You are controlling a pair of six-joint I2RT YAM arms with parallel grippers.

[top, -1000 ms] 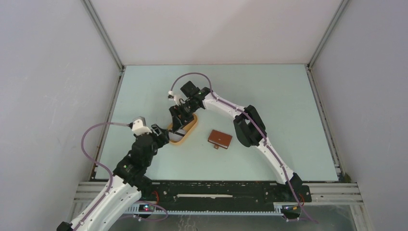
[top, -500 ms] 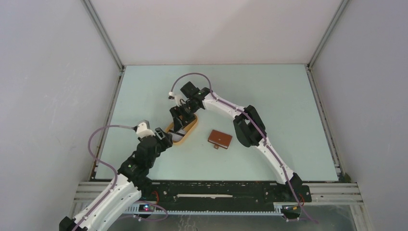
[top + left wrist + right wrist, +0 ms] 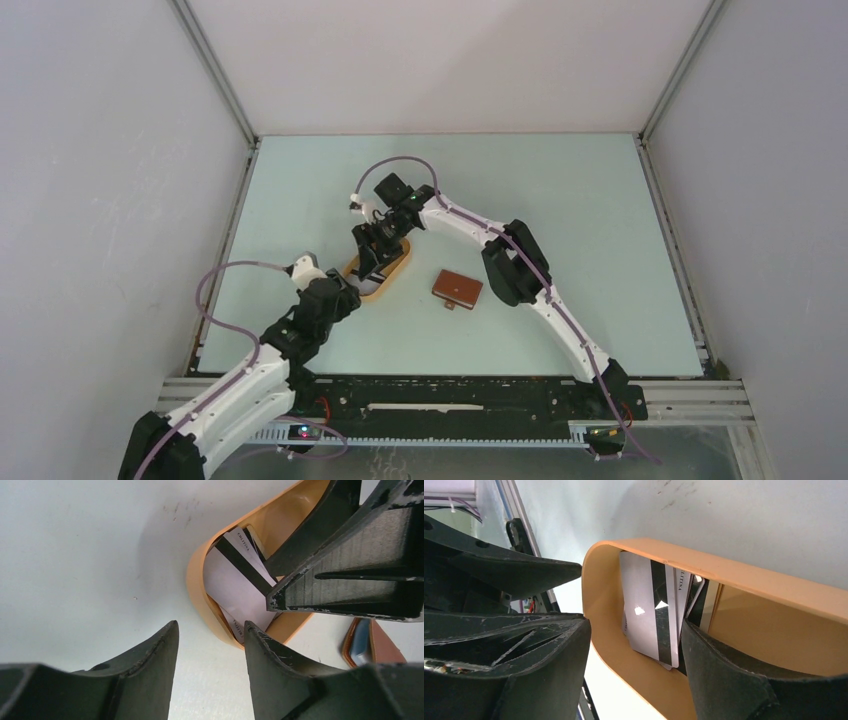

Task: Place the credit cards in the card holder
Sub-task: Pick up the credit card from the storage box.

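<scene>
Credit cards (image 3: 644,605) lie stacked in the orange tray (image 3: 734,577), between the spread fingers of our right end effector (image 3: 634,625): one finger inside the tray, one outside its wall. Our left end effector (image 3: 210,630), fingers apart and empty, hovers just beside the tray. Farther right on the counter (image 3: 560,190) lies the card holder (image 3: 457,288).

Left hand (image 3: 354,297) has drawn nearer to the tray (image 3: 401,262)

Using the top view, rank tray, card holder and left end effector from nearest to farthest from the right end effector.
1. Tray, beneath the right end effector.
2. Left end effector, at the tray's near end.
3. Card holder, right of the tray.
</scene>
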